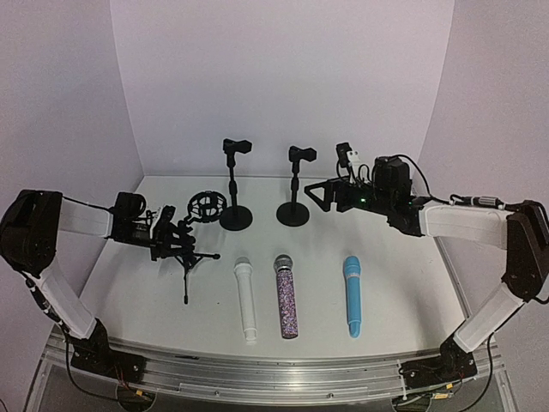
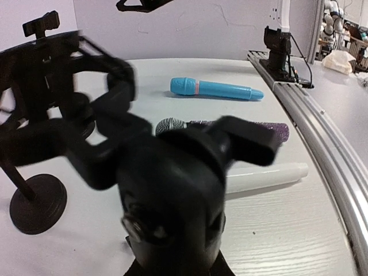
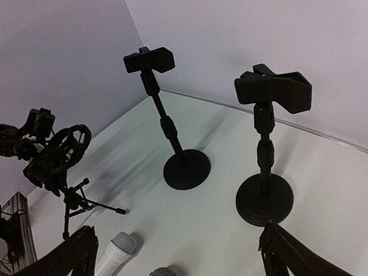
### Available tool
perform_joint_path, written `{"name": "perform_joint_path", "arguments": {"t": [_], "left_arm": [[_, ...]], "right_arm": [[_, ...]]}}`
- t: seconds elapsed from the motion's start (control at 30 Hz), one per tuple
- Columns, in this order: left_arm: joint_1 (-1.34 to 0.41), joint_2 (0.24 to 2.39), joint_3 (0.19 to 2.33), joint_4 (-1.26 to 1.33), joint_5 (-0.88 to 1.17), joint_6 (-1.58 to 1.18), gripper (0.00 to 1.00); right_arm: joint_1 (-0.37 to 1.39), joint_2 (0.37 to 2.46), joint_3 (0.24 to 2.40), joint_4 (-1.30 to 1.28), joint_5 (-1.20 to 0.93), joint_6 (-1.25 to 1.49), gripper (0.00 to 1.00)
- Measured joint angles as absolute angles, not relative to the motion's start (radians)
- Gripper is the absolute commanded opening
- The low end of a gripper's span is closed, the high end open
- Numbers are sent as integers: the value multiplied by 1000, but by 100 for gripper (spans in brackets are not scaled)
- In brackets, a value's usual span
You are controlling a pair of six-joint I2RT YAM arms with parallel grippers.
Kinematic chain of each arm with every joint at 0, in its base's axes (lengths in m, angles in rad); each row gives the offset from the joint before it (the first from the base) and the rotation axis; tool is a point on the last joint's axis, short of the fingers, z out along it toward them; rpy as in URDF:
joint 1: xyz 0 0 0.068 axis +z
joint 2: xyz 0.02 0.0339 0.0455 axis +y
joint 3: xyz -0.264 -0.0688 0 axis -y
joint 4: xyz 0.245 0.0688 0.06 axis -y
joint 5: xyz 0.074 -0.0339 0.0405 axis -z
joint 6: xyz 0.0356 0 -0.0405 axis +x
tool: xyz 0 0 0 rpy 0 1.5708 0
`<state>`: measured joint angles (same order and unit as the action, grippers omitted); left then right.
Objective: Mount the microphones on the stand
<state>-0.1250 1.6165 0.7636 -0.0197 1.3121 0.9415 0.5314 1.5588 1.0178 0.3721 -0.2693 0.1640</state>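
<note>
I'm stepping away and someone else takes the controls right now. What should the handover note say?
Left gripper: shut on the tripod stand with the ring mount, at the left of the table.
Right gripper: open, empty, hovering by the right round-base stand.
Microphones: white microphone, purple microphone and blue microphone lie side by side near the front edge, with no fingers on them.
Done: nothing attached. The clips on the left round-base stand and the right one are empty.
Left: mount all three microphones.
</note>
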Motion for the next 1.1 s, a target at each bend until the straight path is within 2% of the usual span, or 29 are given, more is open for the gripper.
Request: {"name": "perform_joint_path", "arguments": {"t": [0.13,0.43,0.57,0.9,1.0,1.1], "left_arm": [[-118,1657,808,-177,1315,1154,0],[-122,1694,898,-444,1357,1304,0],[-125,1694,912,-540,1391,1318,0],[-153,1706,924,-569,1389,1277,0],[-161,1712,924,-497,1380,1214,6],[-161,1718,927,-465,1377,1195,19]], "right_arm": [[553,1580,1027,371,-256,160,96],[571,1580,1037,372,-235,149,96],[572,1581,1042,371,-233,137,96],[572,1595,1083,364,-235,110,97],[572,1595,1083,363,-235,105,97],[572,1595,1083,358,-235,103,97]]}}
